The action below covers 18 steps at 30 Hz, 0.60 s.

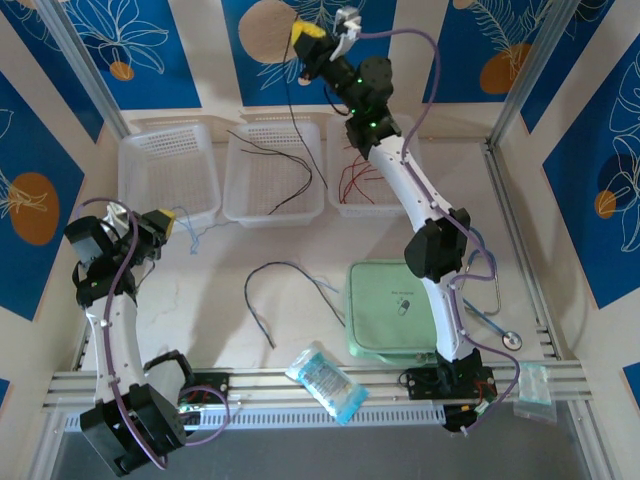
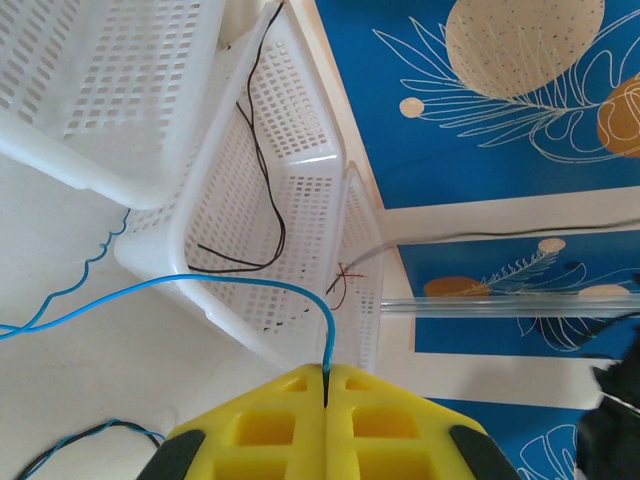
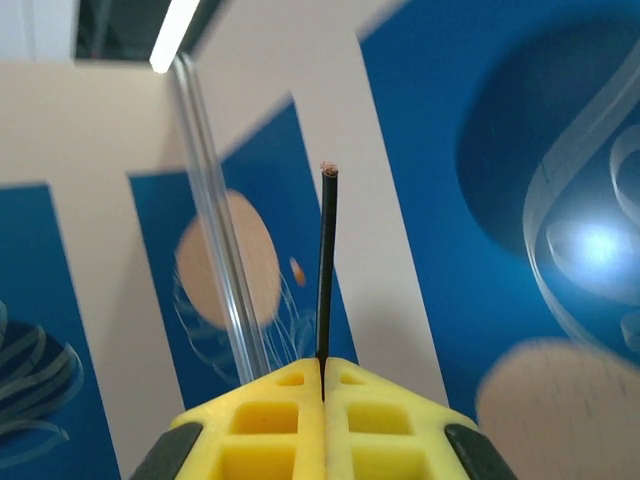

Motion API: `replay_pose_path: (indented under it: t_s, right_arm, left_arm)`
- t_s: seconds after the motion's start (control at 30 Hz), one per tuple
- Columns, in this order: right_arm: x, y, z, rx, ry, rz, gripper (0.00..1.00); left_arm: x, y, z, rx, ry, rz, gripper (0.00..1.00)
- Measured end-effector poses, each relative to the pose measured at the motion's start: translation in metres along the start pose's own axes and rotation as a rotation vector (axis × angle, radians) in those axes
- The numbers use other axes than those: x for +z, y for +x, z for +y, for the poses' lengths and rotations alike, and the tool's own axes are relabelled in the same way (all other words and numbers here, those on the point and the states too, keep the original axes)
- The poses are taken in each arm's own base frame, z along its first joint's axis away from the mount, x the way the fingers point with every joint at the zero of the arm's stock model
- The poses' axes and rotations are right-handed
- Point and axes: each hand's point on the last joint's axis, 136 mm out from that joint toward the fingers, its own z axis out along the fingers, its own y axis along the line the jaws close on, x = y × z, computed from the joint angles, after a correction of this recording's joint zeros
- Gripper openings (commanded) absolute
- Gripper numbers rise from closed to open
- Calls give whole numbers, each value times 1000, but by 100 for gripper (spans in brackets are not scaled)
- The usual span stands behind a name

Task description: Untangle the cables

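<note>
The right gripper (image 3: 322,365), clenched on the black cable (image 3: 325,270) just under its bare tip, would best lower it over the middle basket (image 1: 275,214) before letting go. The left gripper (image 2: 327,372) pinches the blue cable (image 2: 250,283). The top view adds the black strand hanging from upper centre toward that basket; the wrist views show each pinch close up.
</note>
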Motion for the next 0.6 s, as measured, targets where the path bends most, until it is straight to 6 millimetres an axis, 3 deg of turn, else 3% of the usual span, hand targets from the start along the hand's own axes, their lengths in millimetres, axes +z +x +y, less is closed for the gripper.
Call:
replay_pose_path:
  t_s: [0.1, 0.17, 0.23, 0.33, 0.4, 0.47, 0.6]
  right_arm:
    - [-2, 35, -14, 36, 39, 86, 0]
    - [-3, 36, -14, 45, 41, 91, 0]
    - [-1, 23, -8, 41, 28, 66, 0]
    - [3, -17, 10, 18, -14, -2, 0]
    - [3, -55, 31, -10, -60, -74, 0]
    - [-4, -98, 56, -44, -114, -158, 0]
    - [-21, -149, 92, -86, -188, -263, 0]
  left_arm:
    - [0, 0, 0, 0, 0, 0, 0]
    - [0, 1, 0, 0, 0, 2, 0]
    - [1, 1, 0, 0, 0, 4, 0]
    - [1, 2, 1, -4, -3, 8, 0]
    - [1, 2, 1, -4, -3, 9, 0]
    - [1, 2, 1, -4, -3, 9, 0]
    - [1, 2, 0, -3, -3, 9, 0]
